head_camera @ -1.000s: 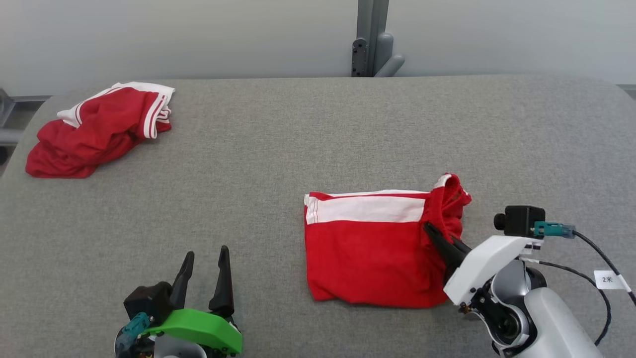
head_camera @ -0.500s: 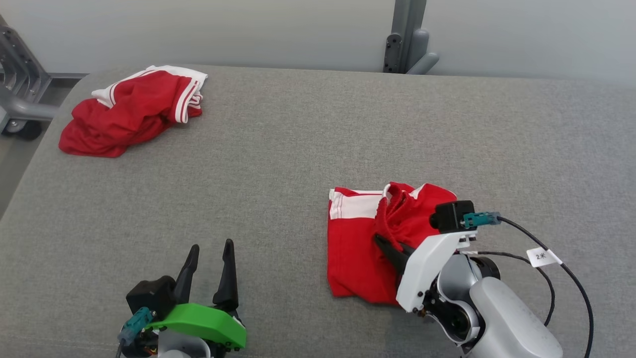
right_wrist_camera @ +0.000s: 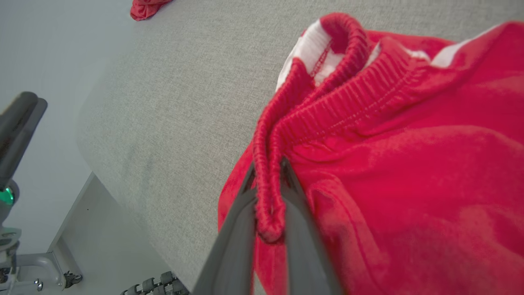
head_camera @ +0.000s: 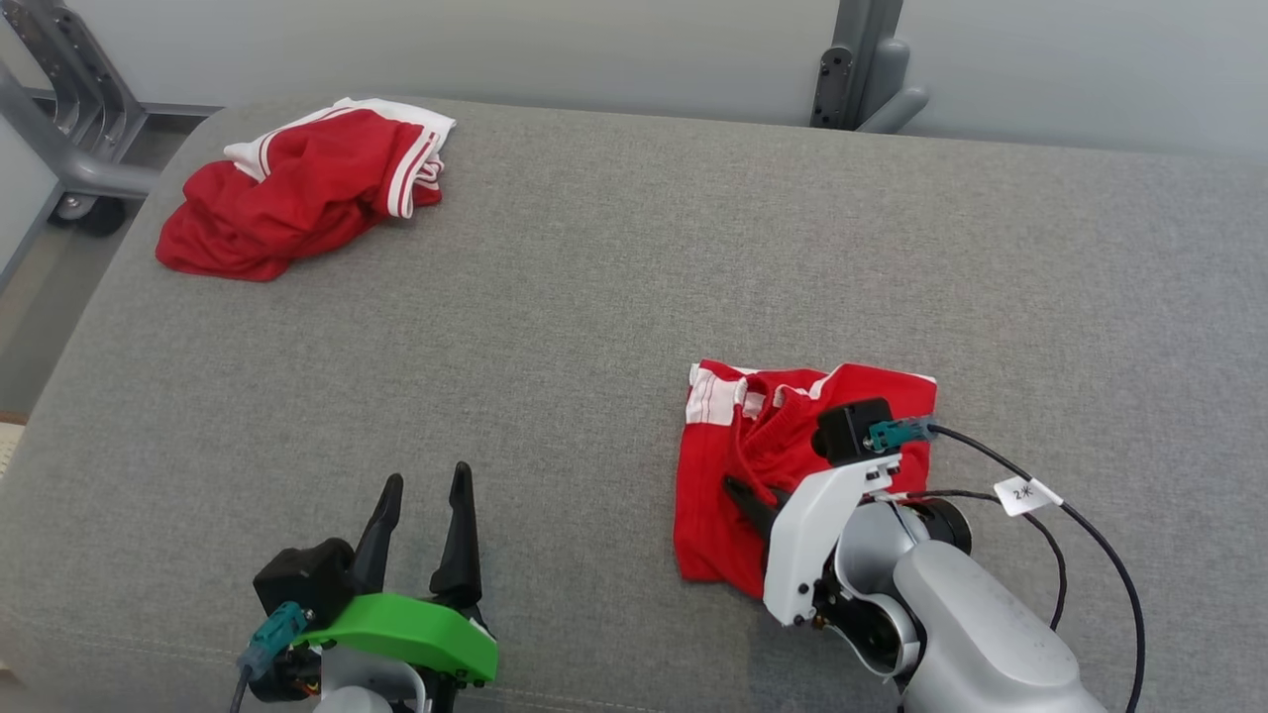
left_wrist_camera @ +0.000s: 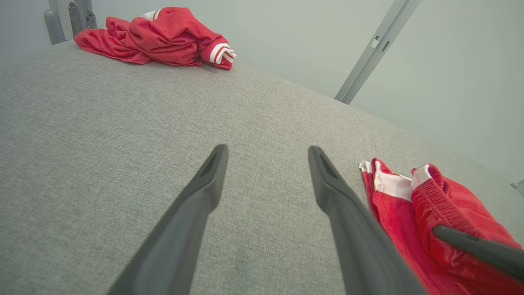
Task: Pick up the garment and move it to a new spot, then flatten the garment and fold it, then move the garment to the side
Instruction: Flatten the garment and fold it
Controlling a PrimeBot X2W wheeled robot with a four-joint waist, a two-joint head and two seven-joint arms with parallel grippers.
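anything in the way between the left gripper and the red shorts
Nothing visible: bare grey padded surface lies between the open left gripper and the red shorts, whose waistband the right gripper pinches.

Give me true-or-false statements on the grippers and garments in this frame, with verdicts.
1. The right gripper is shut on the elastic waistband of the red shorts. True.
2. The left gripper is open and holds nothing. True.
3. The left gripper touches the shorts. False: it stands apart from them, over bare grey upholstery.
4. A second red garment lies crumpled at the upholstery's far left corner. True.
5. The shorts lie spread flat. False: they are bunched, the waistband raised over them.
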